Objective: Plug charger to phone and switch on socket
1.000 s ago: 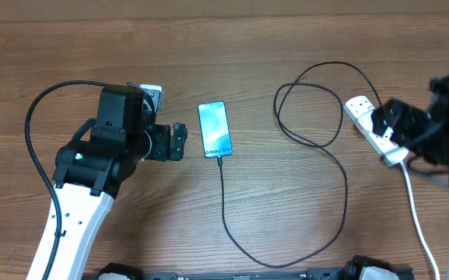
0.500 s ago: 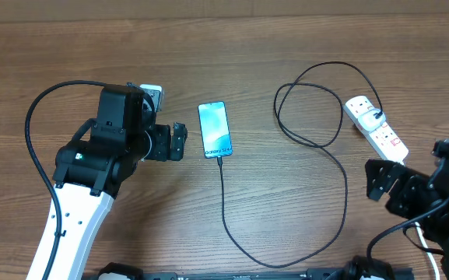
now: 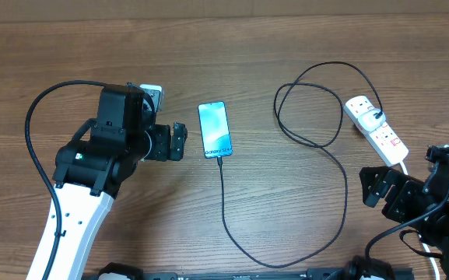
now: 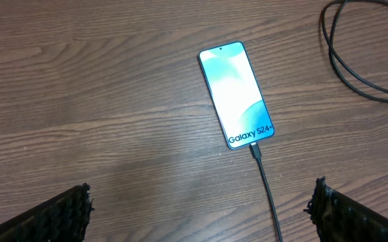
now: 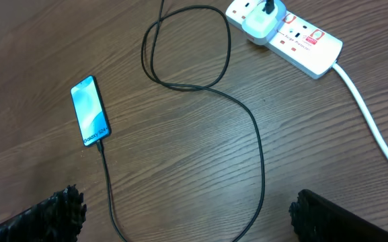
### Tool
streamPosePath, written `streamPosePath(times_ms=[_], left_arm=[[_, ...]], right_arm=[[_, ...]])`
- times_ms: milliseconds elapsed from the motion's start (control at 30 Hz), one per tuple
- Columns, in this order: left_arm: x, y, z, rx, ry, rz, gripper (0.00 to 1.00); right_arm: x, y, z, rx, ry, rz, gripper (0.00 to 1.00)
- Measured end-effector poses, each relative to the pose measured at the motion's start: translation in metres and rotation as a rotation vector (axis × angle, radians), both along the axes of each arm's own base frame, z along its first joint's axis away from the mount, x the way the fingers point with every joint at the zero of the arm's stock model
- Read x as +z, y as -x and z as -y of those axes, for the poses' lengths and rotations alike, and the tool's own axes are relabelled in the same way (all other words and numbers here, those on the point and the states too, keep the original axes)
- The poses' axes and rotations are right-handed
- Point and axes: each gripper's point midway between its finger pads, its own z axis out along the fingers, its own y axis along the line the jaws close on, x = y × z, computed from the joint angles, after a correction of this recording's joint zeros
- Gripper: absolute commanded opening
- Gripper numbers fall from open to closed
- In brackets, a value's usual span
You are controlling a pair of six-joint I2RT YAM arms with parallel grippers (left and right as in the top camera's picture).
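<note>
**Overhead and wrist views, late in the task.**

Right gripper [image 3: 370,189]: a second ago over the socket [image 3: 376,129] at the far right, now drawn back to the near right corner, well apart from it. Fingers spread wide, holding nothing. Wrist tipped down and aimed across the table [image 3: 286,31] toward the far left.

Judged as a retreat after the switch step. Impossible to tell from the small red switches [image 5: 300,30] whether on or off.

Socket: unmoved, lying at a slant at the far right. White plug [image 5: 257,25] seated near the end away from the white cord [image 5: 375,134].

Charger [image 3: 341,194]: black cable running from that plug, looping once left of the socket, sweeping toward the near edge, then back up the middle. Connector [image 4: 255,152] touching the near end of the phone [image 3: 215,129], seemingly pushed home.

Phone: flat at mid-table, screen bright blue, same place as a second ago.

Left gripper [image 3: 179,142]: unchanged, just left of the phone and not touching it. Fingers wide apart and empty, pointing right. Arm folded at the elbow, rising from the near left edge.

Plugging step judged done; only confirmation of the switch left open.
</note>
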Motion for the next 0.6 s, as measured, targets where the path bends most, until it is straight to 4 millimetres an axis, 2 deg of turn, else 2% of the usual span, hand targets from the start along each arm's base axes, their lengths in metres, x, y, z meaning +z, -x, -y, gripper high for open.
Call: streamPosePath(times_ms=[233,400,600], left_arm=[[0.0,0.0,0.0,0.0,0.0,0.0,1.0],[0.0,0.0,0.0,0.0,0.0,0.0,1.0],[0.0,0.0,0.0,0.0,0.0,0.0,1.0]], right_arm=[[0.002,-0.002,-0.002,0.008,-0.009,0.013,1.0],[0.006,-0.02,-0.001,0.032,0.017,0.118,1.0],[0.0,-0.03,-0.028,0.215,0.082,0.366,1.0]])
